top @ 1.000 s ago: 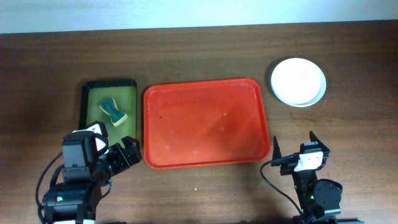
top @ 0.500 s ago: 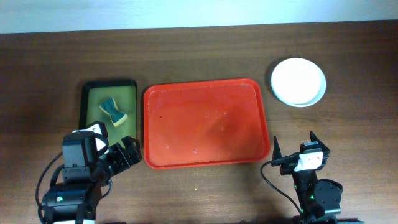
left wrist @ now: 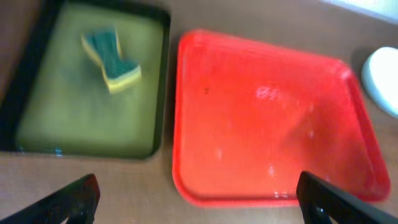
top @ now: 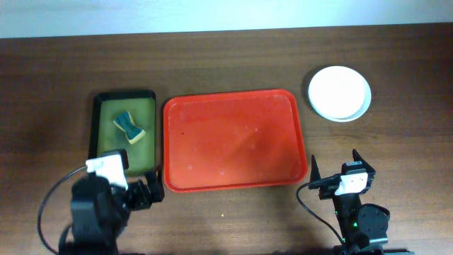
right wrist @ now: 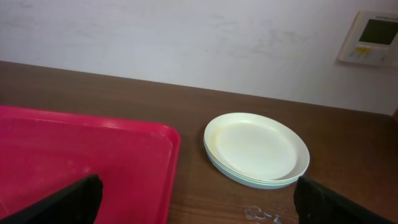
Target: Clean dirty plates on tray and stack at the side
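Pale round plates [top: 339, 93] lie stacked near the red rimmed tray [top: 233, 142].

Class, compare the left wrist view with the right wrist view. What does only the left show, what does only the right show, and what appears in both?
Only the left wrist view shows the small dark tray with the green and yellow sponge lying in it.

Only the right wrist view shows a wall panel at the upper right.

Both show the red tray, which has no plates on it, and the wooden table. Both also show the stacked plates, whole in the right wrist view but only a blurred edge in the left.
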Controlling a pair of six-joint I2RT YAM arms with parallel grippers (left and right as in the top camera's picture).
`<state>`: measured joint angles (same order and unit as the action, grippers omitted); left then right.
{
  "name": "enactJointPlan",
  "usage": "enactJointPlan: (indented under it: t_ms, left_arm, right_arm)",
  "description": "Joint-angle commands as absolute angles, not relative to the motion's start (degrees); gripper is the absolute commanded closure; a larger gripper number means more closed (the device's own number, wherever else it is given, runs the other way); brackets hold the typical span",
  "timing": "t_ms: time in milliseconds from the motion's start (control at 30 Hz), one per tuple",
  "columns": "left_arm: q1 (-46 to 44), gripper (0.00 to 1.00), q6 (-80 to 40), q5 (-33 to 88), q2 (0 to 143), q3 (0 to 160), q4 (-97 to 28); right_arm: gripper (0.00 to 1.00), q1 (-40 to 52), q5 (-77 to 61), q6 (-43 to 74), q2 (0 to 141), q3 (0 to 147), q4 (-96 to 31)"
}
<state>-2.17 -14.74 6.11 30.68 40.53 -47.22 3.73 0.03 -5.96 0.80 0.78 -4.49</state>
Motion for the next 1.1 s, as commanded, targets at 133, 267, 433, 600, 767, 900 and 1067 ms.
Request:
enactJointPlan:
  t_ms: [133, 267, 433, 600, 767, 900, 1067]
  left_arm:
    - [-3.22, 0.01, -11.0, 2.87, 17.69, 29.5, -45.04]
    - [-3.79, 0.01, -5.67, 5.15, 15.44, 24.36, -40.97]
    - [-4.01, 0.01, -4.62, 5.15, 10.81, 16.47, -31.24]
    - [-4.01, 0.01, -4.62, 5.13, 5.52, 9.78, -20.29]
    - [-3.97, 0.01, -4.64, 5.15, 0.12, 3.22, -8.75]
    - [-3.97, 0.01, -4.62, 4.82, 0.27, 0.49, -2.59]
    - [-3.97, 0.01, -4.6, 0.05, 0.25, 0.47, -2.66]
  right_arm:
    - [0.01, 3.36, 0.71, -5.34, 0.4, 0.32, -4.62]
    - [0.01, 3.36, 0.71, -5.34, 0.4, 0.32, -4.62]
    - [0.01, 3.36, 0.71, -5.34, 0.4, 0.32, -4.62]
    - [0.01, 3.36, 0.71, -5.34, 0.4, 0.32, -4.62]
    - [0.01, 3.36, 0.71, -5.34, 0.4, 0.32, -4.62]
    - [0.01, 3.36, 0.71, -5.34, 0.4, 0.32, -4.62]
    - [0.01, 3.36, 0.71, -5.34, 0.4, 0.32, -4.62]
